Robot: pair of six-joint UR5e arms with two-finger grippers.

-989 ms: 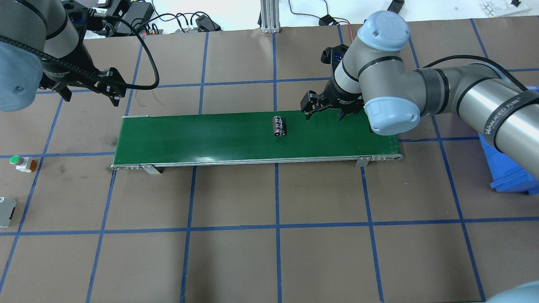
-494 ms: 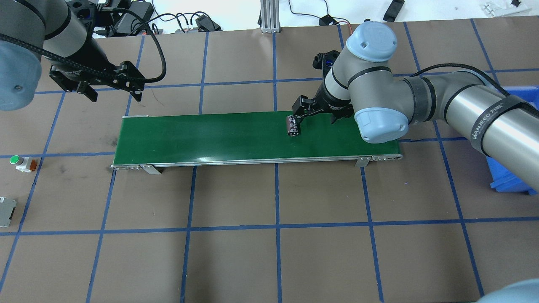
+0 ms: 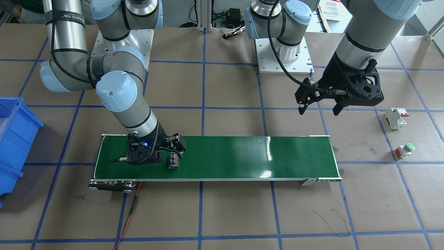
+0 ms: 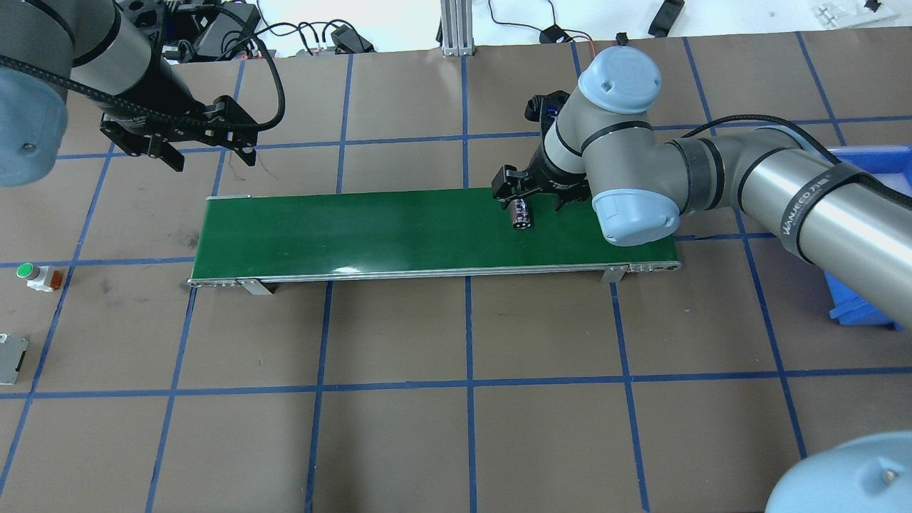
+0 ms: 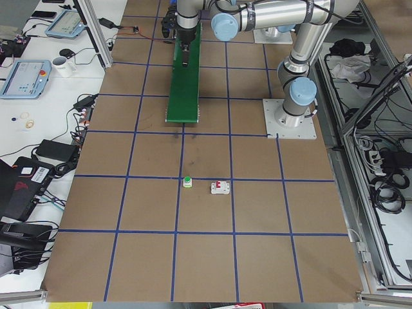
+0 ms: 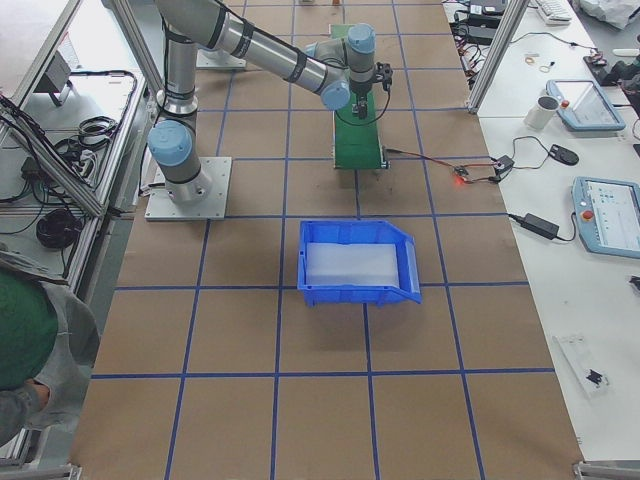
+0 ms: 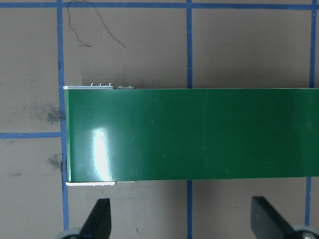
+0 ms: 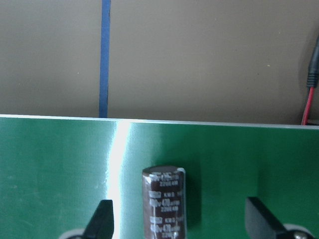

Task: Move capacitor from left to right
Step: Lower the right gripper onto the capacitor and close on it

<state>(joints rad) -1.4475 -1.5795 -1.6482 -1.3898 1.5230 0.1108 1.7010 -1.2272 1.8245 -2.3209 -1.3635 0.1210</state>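
Note:
The capacitor [image 4: 521, 214] is a dark cylinder with pale print, lying on the green conveyor belt [image 4: 356, 228] right of its middle. It also shows in the front view [image 3: 173, 161] and the right wrist view [image 8: 164, 204]. My right gripper [image 4: 531, 201] is open over it. Its fingers [image 8: 102, 216] stand on either side of the capacitor without touching it, and the capacitor lies nearer the left one. My left gripper [image 4: 212, 158] is open and empty, above the table just behind the belt's left end [image 7: 89, 134].
A blue bin [image 4: 866, 299] stands at the right, past the belt's end. A green-topped push button [image 4: 35, 274] and a white breaker [image 3: 396, 118] lie on the table at the far left. Cables and an aluminium post lie beyond the far edge.
The capacitor has travelled to the right along the belt. My right gripper moved left and came over it. My left gripper moved right, toward the belt's left end.

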